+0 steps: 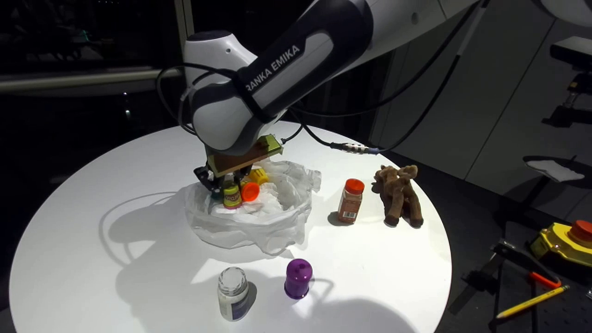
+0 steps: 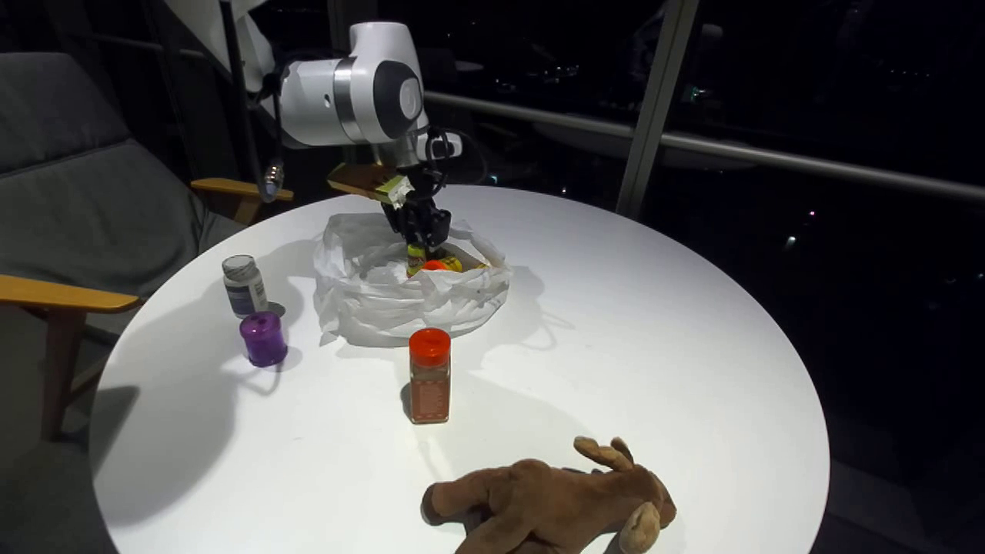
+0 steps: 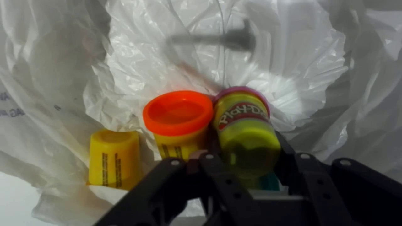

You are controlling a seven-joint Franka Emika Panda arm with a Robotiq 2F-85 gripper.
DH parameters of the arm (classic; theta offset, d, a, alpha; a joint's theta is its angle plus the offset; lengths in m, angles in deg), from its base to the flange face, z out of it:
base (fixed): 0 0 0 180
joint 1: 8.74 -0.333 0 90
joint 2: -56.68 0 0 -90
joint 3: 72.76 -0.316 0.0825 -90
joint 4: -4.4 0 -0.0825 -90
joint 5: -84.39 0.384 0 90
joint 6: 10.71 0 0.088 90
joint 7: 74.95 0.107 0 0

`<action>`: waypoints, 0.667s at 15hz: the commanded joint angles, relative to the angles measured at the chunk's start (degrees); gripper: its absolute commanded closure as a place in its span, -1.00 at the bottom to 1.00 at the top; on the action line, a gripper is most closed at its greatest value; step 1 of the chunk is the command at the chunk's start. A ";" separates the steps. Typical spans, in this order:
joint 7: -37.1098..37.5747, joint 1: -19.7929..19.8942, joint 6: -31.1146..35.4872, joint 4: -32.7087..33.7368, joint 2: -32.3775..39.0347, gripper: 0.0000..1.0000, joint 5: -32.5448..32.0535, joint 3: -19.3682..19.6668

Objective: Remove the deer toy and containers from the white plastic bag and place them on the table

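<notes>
My tool (image 3: 247,141) pinches a green tub (image 1: 232,196) in the white bag (image 1: 240,233)

I have the tub gripped from both sides, tilted, its pink lid (image 3: 240,89) turned downward within the mouth of the bag. Just beside it in the wrist view is a tub with an orange lid (image 3: 178,119), and a yellow tub (image 3: 114,158) sits a little apart, also in the bag. The bag rests crumpled on the round tabletop (image 1: 83,259). The deer (image 1: 398,196) lies near the edge of the tabletop, well outside the bag. Between the two I see a red-capped jar (image 2: 429,385) standing upright. In both exterior views a purple pot (image 2: 264,340) and a pale bottle (image 2: 245,286) stand near each other, apart from the bag
</notes>
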 commanded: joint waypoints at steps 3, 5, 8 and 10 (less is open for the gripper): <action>3.79 -3.22 -3.71 -0.95 -2.91 0.65 -0.54 3.01; 6.96 -5.47 -4.94 -4.97 -6.74 0.65 -1.89 4.91; 13.48 -8.58 -2.96 -14.41 -14.65 0.65 -3.77 6.43; 17.73 -10.12 -2.14 -19.21 -18.75 0.65 -5.41 6.60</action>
